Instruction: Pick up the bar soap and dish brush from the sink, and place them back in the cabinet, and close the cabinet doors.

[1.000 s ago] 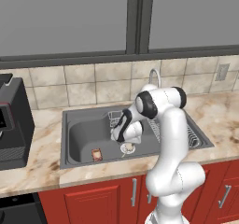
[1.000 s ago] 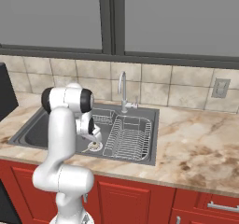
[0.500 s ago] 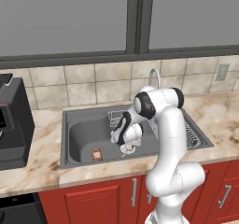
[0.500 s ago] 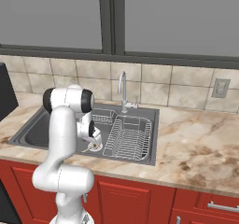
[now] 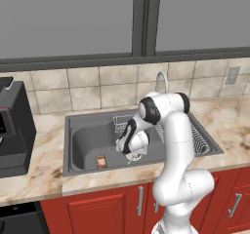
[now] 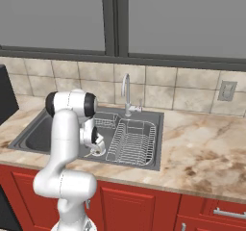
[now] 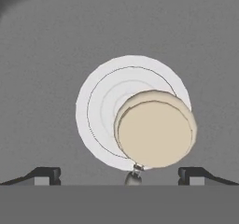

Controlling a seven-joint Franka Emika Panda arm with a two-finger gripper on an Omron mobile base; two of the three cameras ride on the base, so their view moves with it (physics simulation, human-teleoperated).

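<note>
1. Hand view: the end effector [image 7: 119,174], its tips spread wide, hangs over a round cream disc [image 7: 155,133] covering part of the smooth white drain ring [image 7: 100,111].
2. The flat orange-brown bar soap [image 5: 101,161] lies on the matte grey sink [image 5: 88,139] floor.

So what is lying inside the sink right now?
In the sink: the bar soap, a wire rack, and the dish brush over the white drain. The arm hides some floor.

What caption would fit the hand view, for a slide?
Open tool looking down at the dish brush's round beige head, which overlaps the white drain ring on the sink floor.
</note>
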